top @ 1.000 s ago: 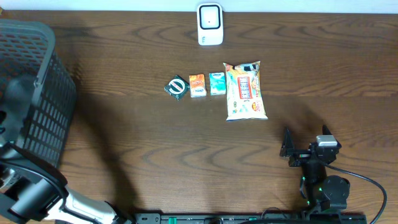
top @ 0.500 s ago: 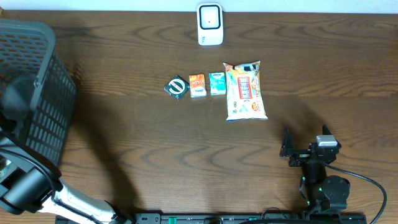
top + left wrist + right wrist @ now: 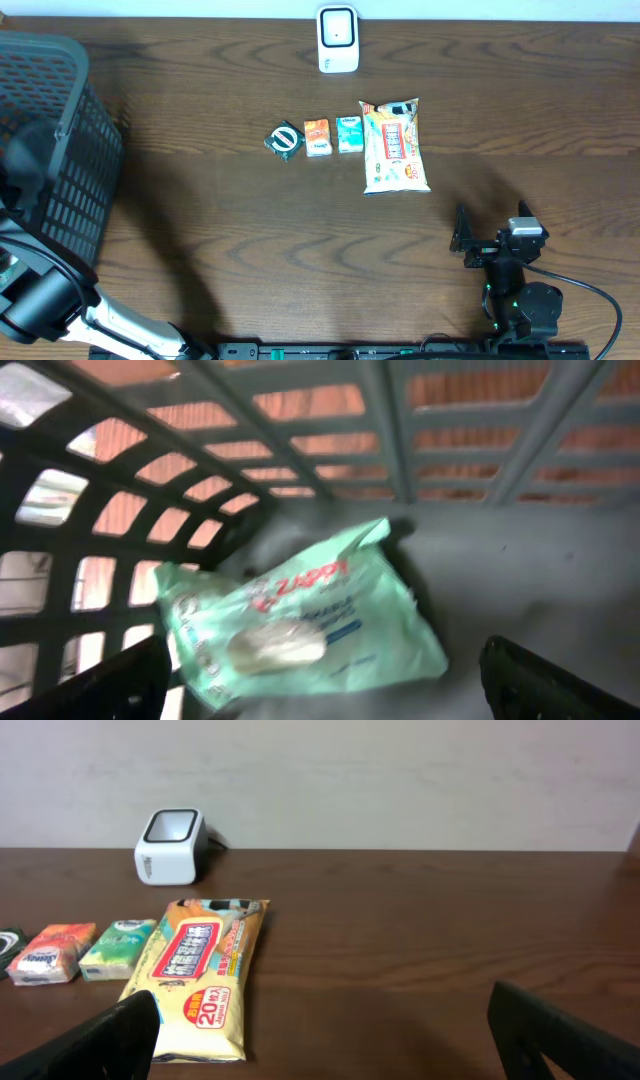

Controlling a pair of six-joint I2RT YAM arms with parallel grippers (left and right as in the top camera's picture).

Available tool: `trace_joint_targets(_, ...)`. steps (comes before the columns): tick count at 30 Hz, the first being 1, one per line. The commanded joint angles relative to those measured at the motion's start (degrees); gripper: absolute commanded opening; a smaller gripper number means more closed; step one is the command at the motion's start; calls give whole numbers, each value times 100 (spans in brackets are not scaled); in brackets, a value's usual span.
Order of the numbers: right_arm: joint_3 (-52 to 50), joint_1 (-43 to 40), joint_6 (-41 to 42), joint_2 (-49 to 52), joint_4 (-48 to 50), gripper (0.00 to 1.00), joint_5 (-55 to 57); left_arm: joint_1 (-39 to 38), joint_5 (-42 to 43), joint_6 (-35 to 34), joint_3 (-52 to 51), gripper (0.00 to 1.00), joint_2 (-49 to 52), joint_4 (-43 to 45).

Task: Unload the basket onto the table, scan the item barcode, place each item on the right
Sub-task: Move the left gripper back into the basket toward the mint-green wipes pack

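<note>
Basket floor (image 3: 520,580) | green pack (image 3: 300,620) under left hand (image 3: 320,682), jaws wide | right hand (image 3: 325,1045) over table, jaws likewise wide

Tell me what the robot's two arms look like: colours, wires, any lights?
Both are mostly black. The right arm has chunky rounded joints, a grey box near its wrist, a small green light and a thin black cable curving off its base. The left arm has a bulky black housing and a silver-white section. Each end effector has two dark, tapering fingers.
</note>
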Motion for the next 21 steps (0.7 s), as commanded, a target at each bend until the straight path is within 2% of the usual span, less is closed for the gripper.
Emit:
trace_joint_targets(1, -20, 24, -61, -31, -17, 99, 48, -2, -153, -90, -177, 97, 42, 149)
trace_joint_targets(7, -20, 24, -61, -31, -17, 99, 48, 2, -157, -87, -387, 97, 140, 396)
trace_joint_targets(21, -20, 24, -61, -31, -17, 99, 48, 227, -203, -90, -557, 97, 369, 321)
